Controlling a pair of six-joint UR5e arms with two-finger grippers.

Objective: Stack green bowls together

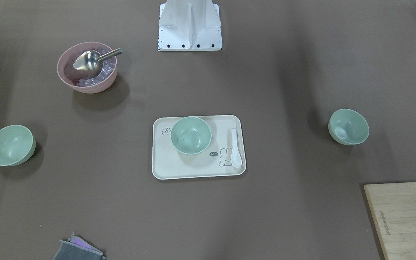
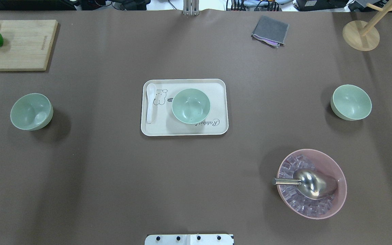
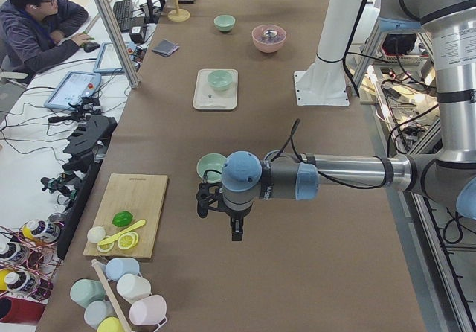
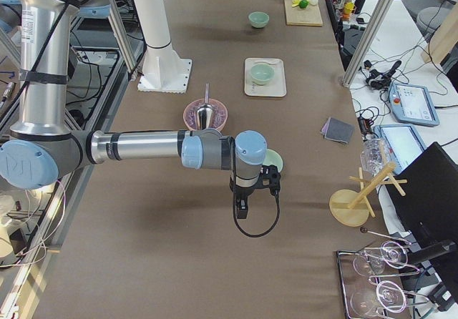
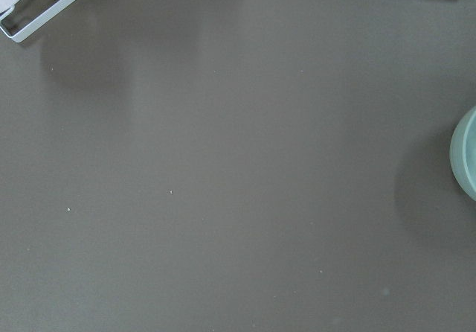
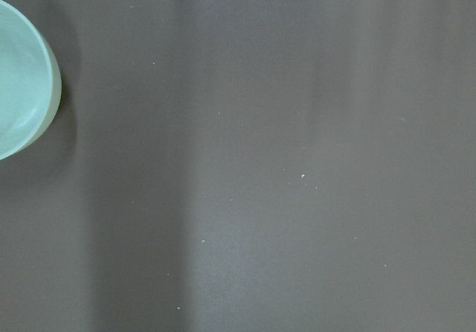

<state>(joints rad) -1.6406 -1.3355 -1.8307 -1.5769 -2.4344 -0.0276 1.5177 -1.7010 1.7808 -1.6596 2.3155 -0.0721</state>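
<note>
Fingers: left gripper [image 3: 235, 229] and right gripper [image 4: 242, 209] seen only from side cameras, cannot tell if open or closed, but not holding anything. Three green bowls well apart, not stacked: middle bowl [image 2: 191, 105] on tray [image 2: 182, 131] at centre, left bowl [image 2: 31, 111] and right bowl [image 2: 351, 102] each near own arm, probably so each arm fetches one. Left arm [image 3: 342, 172] and right arm [image 4: 143, 147] stretched level, wrists bent down, grippers above bare table [image 2: 196, 187] beside outer bowls.

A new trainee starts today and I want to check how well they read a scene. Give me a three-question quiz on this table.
1. How many green bowls are on the table?
2. True or false: the green bowls are already stacked.
3. What lies beside the bowl on the tray? A) white spoon B) fork C) chopsticks

Key: 1. three; 2. false; 3. A
</note>
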